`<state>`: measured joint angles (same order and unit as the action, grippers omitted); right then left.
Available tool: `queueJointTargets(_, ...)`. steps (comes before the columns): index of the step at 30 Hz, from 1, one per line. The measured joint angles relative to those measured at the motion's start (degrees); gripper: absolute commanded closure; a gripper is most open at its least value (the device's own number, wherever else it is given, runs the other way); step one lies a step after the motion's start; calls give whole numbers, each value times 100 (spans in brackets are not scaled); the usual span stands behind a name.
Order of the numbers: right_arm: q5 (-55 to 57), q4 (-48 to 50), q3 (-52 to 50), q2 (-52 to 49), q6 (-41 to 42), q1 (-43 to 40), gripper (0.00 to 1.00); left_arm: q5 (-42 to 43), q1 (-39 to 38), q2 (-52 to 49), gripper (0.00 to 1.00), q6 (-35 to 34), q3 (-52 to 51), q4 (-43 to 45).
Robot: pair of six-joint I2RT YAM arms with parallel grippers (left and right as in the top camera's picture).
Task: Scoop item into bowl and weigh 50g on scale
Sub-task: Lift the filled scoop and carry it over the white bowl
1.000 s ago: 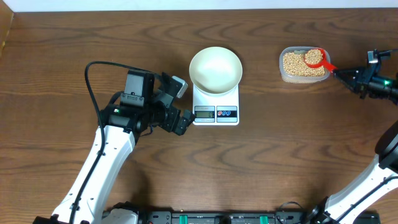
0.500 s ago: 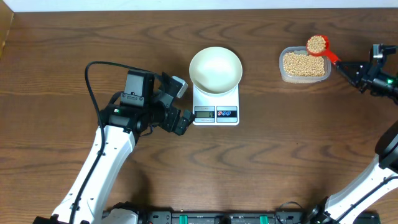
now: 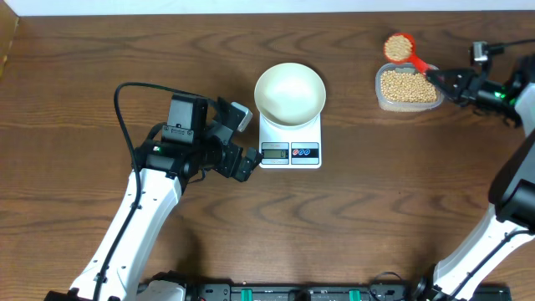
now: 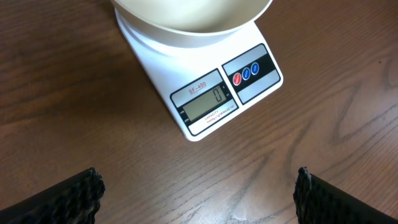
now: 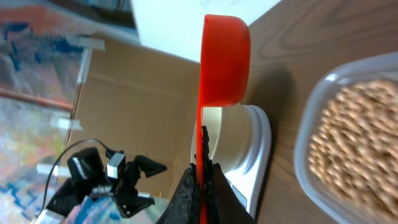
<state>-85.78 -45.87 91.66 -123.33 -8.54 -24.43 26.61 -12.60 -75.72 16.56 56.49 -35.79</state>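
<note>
The white bowl [image 3: 289,93] sits empty on the white scale [image 3: 291,145], whose display [image 4: 205,102] reads 0. My right gripper [image 3: 445,80] is shut on the handle of a red scoop [image 3: 399,46] full of tan beans, held above the far left corner of the clear tub [image 3: 408,88] of beans. In the right wrist view the scoop [image 5: 224,56] stands edge-on above my jaws [image 5: 203,168], with the tub's beans [image 5: 357,134] at the right. My left gripper [image 3: 241,140] is open and empty, just left of the scale.
The table's far edge [image 3: 267,12] lies close behind the tub. A black cable [image 3: 125,100] loops above the left arm. The right arm [image 3: 510,180] rises along the right edge of the overhead view.
My right gripper lifted the loaded scoop out of the tub and carried it left and toward the far edge. The left arm has not moved.
</note>
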Motion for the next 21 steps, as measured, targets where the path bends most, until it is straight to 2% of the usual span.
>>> queueJointTargets(12, -94, 1305, 0, 0, 1453, 1001, 99, 0, 0, 0, 0, 0, 0, 0)
queueJointTargets(21, -92, 1659, 0, 0, 1965, 1547, 99, 0, 0, 0, 0, 0, 0, 0)
